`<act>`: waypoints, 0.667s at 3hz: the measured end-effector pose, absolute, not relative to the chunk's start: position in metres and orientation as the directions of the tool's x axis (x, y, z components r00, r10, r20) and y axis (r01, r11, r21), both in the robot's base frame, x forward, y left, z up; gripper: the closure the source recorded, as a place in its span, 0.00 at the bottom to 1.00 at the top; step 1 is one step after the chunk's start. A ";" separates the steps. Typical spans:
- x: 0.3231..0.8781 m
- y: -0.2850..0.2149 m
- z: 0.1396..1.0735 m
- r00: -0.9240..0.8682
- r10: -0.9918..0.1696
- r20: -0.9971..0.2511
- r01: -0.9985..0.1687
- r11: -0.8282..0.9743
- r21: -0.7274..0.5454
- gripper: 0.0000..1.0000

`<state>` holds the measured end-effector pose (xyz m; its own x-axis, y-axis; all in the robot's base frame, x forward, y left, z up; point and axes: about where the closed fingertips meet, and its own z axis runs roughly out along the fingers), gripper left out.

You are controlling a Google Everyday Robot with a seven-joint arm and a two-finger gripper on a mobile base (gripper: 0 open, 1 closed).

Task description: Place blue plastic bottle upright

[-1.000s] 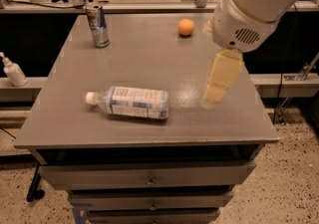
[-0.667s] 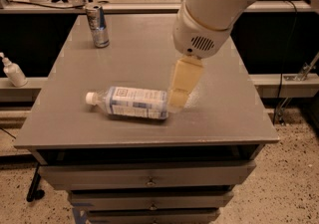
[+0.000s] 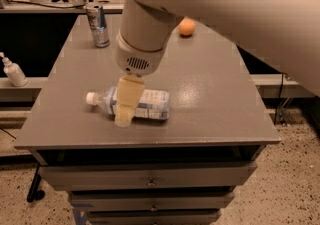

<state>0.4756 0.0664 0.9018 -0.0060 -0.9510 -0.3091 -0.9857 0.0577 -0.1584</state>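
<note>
1. Locate the blue plastic bottle [image 3: 153, 105]: it lies on its side on the counter [image 3: 215, 94], long axis left-right, cap to the left.
2. Note the hand [image 3: 124, 113] hangs over the bottle's cap-side half; you cannot tell whether it is open or closed.

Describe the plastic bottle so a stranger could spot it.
On the grey table, near the front edge, the blue plastic bottle lies on its side under the end effector. Unlike the upright silver can at the back, it is clear, white-capped, with a pale blue label.

Hand [image 3: 123, 115] over lying bottle [image 3: 153, 104] (can [image 3: 98, 25] well apart).
</note>
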 end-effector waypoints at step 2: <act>0.492 0.102 0.854 -0.004 -0.975 -0.224 -0.985 0.043 -0.168 0.00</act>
